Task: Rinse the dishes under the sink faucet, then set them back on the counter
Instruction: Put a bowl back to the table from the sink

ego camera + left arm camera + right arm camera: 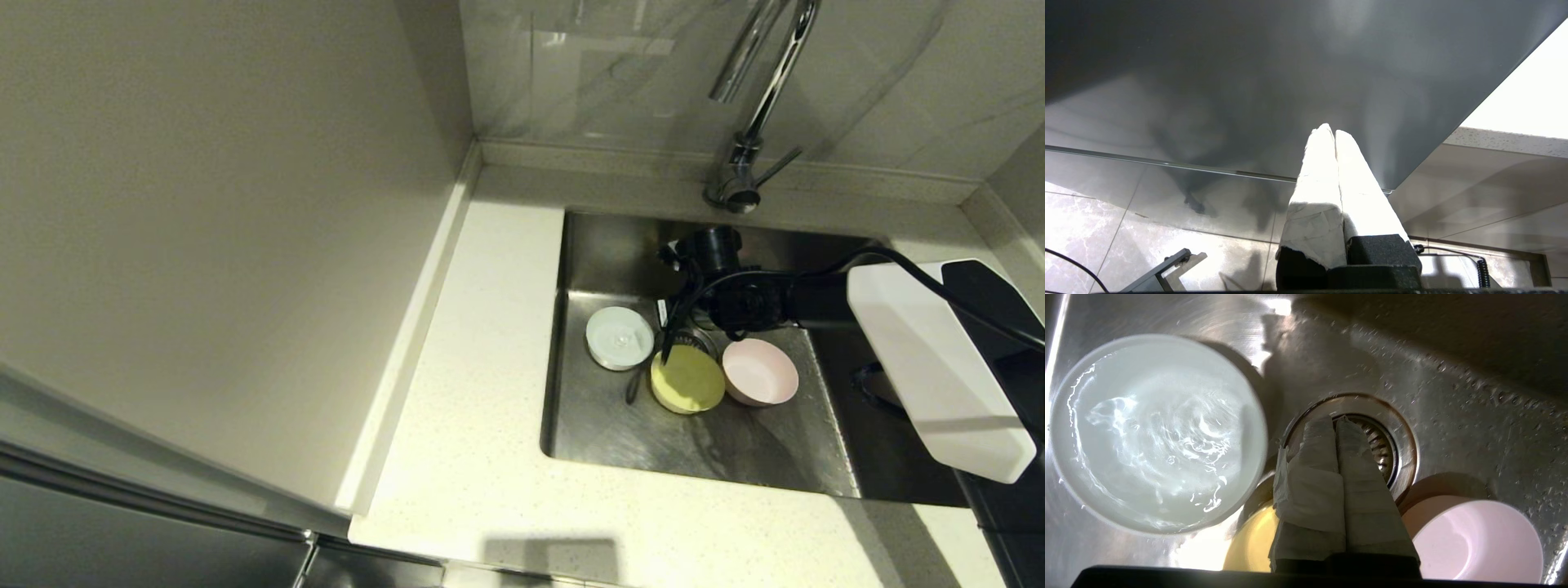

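— Three bowls sit in the sink [588, 441] around the drain [1372, 433]: white bowl [619, 337] full of water, yellow bowl [687, 380], pink bowl [760, 371].
— And the right gripper [1336, 421]?
— Clenched on nothing, just above the drain. The left gripper [1329, 131] is also closed, parked far from it.
— How would they handle?
— Probably light, stiff, slippery when wet. Pinch a rim; the white one will likely spill.

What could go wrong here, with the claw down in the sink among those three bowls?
The white bowl holds water, so lifting it to the counter could spill. The shut right claw hangs over the drain, close beside the yellow bowl and pink bowl; a sideways move might knock them.
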